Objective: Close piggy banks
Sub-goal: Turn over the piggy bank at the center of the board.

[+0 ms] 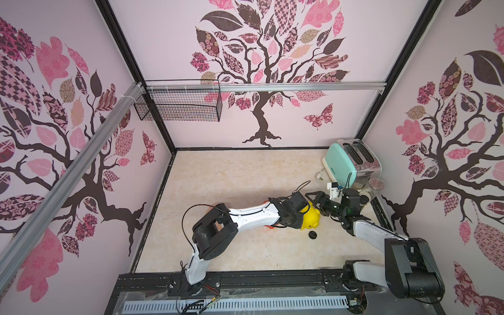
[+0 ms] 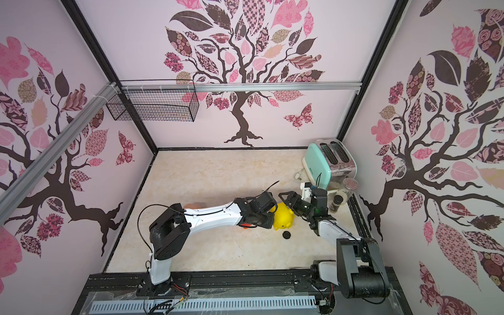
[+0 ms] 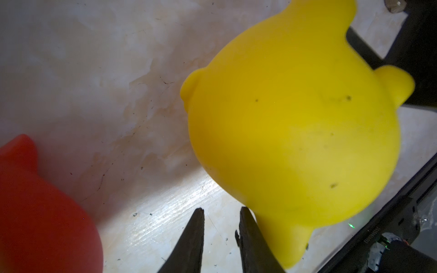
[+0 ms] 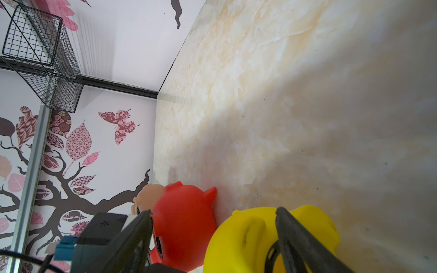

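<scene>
Toaster [image 1: 344,163] logo too small to read. Glossy yellow piggy bank [image 1: 311,218], snout toward the surface's [image 1: 231,191] front edge; left jaws pinched narrow, right jaws spread wide.

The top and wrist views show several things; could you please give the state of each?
yellow plastic piggy bank: tipped on its side, closure unclear
red plastic piggy bank: belly hidden
peach-pink plastic piggy bank: mostly hidden
small black round plug: lying loose, unfitted
mint-green toaster: upright, slots empty
left gripper: jaws slightly open, empty
right gripper: jaws open
</scene>
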`<control>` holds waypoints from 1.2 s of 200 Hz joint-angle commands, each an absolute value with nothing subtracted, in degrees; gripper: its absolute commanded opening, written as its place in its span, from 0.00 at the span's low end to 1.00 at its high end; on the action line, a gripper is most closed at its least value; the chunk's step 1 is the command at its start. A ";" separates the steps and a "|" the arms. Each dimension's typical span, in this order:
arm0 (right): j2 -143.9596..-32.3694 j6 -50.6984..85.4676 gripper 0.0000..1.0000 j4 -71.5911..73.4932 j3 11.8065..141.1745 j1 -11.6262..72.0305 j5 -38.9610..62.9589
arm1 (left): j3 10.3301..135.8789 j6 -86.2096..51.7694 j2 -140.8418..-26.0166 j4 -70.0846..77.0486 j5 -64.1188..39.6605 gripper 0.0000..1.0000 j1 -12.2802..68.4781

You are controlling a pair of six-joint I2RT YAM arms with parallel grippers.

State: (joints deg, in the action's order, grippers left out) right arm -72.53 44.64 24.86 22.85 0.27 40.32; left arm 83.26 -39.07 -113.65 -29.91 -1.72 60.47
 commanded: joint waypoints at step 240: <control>-67.81 43.57 0.91 19.84 19.72 1.46 37.76 | 84.20 -38.67 -113.87 -28.03 -2.20 0.29 60.21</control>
State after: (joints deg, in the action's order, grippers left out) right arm -68.51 43.70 23.35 19.97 0.38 38.48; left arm 83.26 -39.05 -113.65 -29.69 -2.04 60.36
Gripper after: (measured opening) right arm 0.895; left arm 0.292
